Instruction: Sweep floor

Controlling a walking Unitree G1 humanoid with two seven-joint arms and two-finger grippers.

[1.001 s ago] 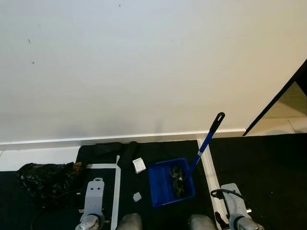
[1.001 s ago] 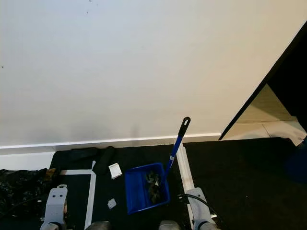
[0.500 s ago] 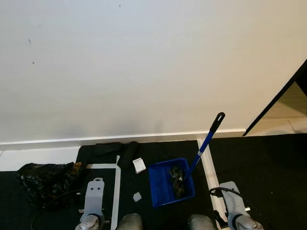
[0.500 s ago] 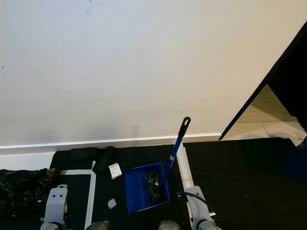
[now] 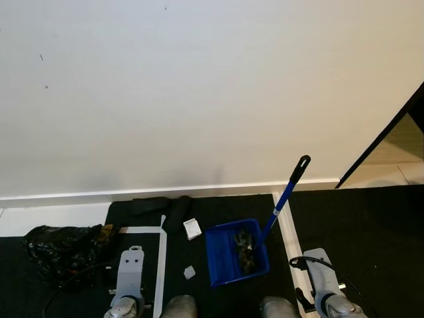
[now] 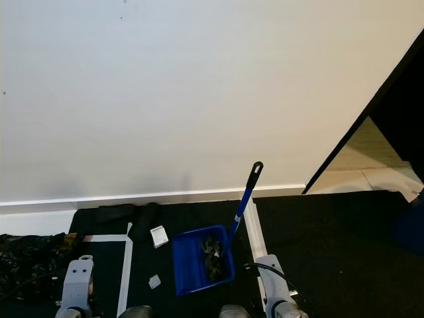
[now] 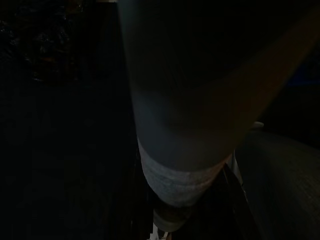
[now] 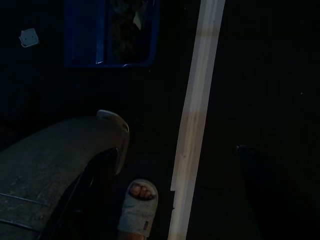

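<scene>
Meanwhile, little has changed: the right arm has moved forward slightly; the left arm hangs idle. Claw states cannot be told. The dustpan stands on the dark floor, holding debris; paper scraps remain unswept beside it.

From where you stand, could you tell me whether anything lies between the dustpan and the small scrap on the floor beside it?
Nothing visible does: bare black floor separates the blue dustpan from the small pale scrap on its left.
</scene>
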